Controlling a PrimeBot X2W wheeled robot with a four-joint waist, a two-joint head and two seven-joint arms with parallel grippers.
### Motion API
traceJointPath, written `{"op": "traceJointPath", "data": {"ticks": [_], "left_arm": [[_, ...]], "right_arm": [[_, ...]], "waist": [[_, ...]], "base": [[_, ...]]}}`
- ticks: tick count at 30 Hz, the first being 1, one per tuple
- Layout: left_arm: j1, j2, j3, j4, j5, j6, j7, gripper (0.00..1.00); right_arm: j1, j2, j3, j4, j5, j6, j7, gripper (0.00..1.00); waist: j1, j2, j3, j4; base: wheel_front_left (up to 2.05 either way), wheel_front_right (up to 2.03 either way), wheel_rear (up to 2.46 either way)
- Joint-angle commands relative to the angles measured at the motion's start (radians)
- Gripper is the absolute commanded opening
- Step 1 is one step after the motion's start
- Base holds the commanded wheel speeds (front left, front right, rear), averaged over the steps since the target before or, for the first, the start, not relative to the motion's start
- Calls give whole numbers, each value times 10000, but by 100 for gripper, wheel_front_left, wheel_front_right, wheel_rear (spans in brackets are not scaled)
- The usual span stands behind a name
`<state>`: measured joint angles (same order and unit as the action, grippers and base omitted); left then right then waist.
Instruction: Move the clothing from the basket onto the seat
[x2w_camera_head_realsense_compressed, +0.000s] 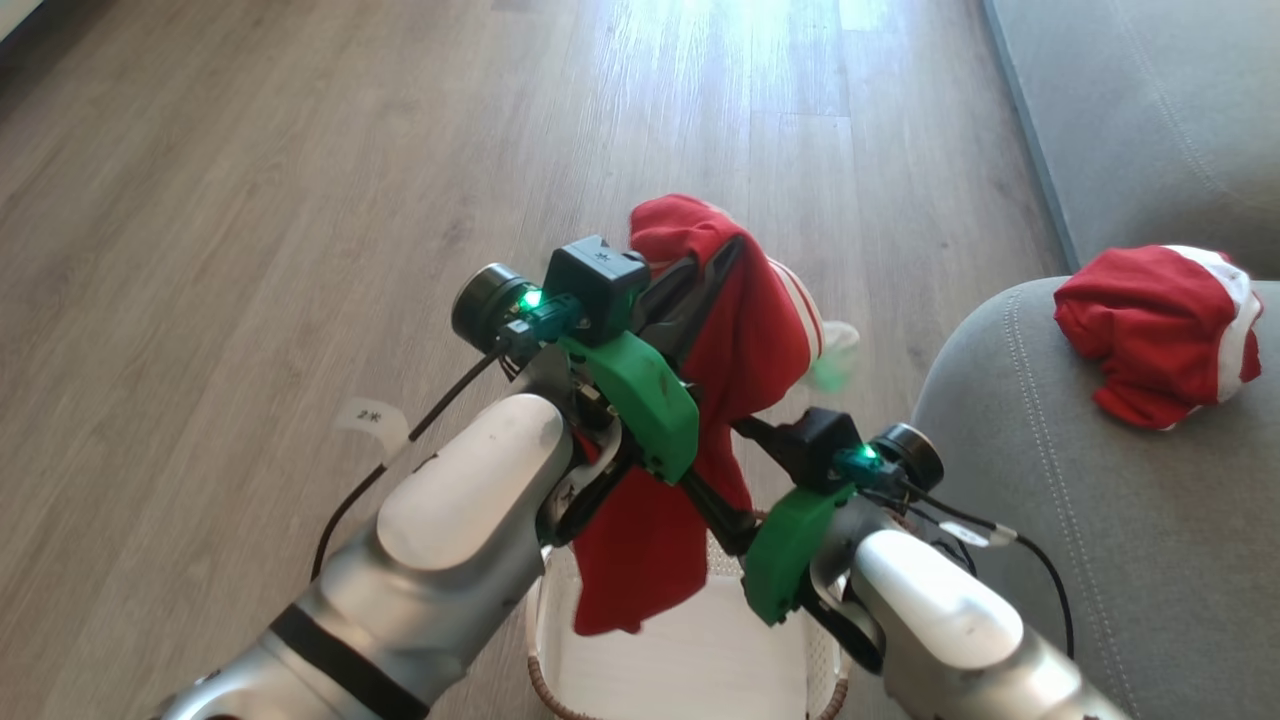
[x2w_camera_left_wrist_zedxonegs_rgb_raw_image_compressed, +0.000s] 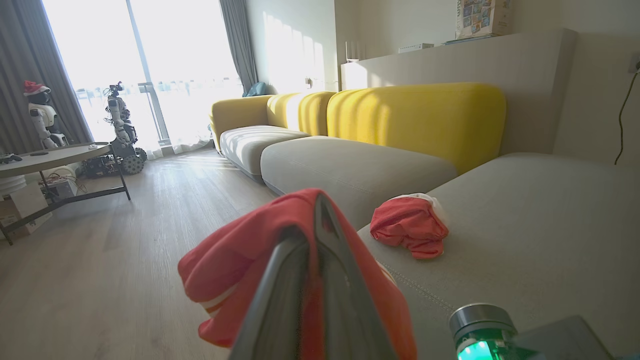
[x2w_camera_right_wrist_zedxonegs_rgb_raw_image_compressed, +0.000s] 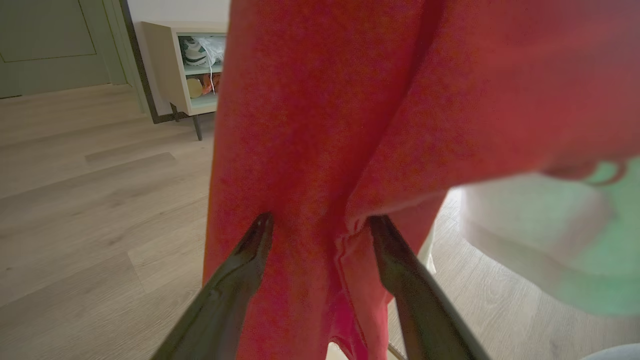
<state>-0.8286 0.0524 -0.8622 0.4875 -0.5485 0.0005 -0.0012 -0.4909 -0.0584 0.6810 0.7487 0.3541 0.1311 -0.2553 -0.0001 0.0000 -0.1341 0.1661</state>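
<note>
My left gripper (x2w_camera_head_realsense_compressed: 733, 252) is shut on a red garment (x2w_camera_head_realsense_compressed: 745, 340), which hangs from it over the white basket (x2w_camera_head_realsense_compressed: 540, 680) at the bottom of the head view. In the left wrist view the cloth (x2w_camera_left_wrist_zedxonegs_rgb_raw_image_compressed: 235, 265) drapes over the closed fingers (x2w_camera_left_wrist_zedxonegs_rgb_raw_image_compressed: 320, 235). My right gripper (x2w_camera_head_realsense_compressed: 720, 470) is open, its fingers (x2w_camera_right_wrist_zedxonegs_rgb_raw_image_compressed: 250, 260) standing either side of the hanging red cloth (x2w_camera_right_wrist_zedxonegs_rgb_raw_image_compressed: 310, 125), touching or nearly so. A second red and white garment (x2w_camera_head_realsense_compressed: 1155, 335) lies crumpled on the grey seat (x2w_camera_head_realsense_compressed: 1050, 520), also seen from the left wrist (x2w_camera_left_wrist_zedxonegs_rgb_raw_image_compressed: 410, 227).
Wooden floor (x2w_camera_head_realsense_compressed: 300, 200) spreads to the left and ahead. More grey cushions with yellow backs (x2w_camera_left_wrist_zedxonegs_rgb_raw_image_compressed: 415, 117) run along the wall. A round low table (x2w_camera_left_wrist_zedxonegs_rgb_raw_image_compressed: 50, 155) and two other robots (x2w_camera_left_wrist_zedxonegs_rgb_raw_image_compressed: 120, 130) stand by the window. A small cabinet (x2w_camera_right_wrist_zedxonegs_rgb_raw_image_compressed: 185, 65) stands beyond the floor.
</note>
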Motion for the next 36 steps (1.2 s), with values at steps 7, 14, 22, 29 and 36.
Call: {"op": "traceJointPath", "data": {"ticks": [7,14,22,29,36], "left_arm": [[-716,26,186,-515,-213,158,7,0],[-587,172,292,-238,-329,331,-33,0],[-392,438,501,545,-451,487,-352,25],[-181,530,554,1083,-447,507,-1005,100],[321,627,414,1319,-524,316,-1481,100]], "right_arm": [[-951,82,414,7,306,-4,-65,27],[-979,82,374,-65,154,-4,-65,0],[-575,82,-84,-752,-159,-4,-65,0],[-217,82,-1019,-1387,-544,-4,-65,0],[-97,82,-2190,-1598,-1327,-4,-65,0]], "waist": [[1,0,108,97],[1,0,210,-42],[1,0,350,-549],[1,0,468,-1085],[1,0,578,-1782]], "base": [[0,0,0],[0,0,0],[0,0,0],[0,0,0],[0,0,0]]}}
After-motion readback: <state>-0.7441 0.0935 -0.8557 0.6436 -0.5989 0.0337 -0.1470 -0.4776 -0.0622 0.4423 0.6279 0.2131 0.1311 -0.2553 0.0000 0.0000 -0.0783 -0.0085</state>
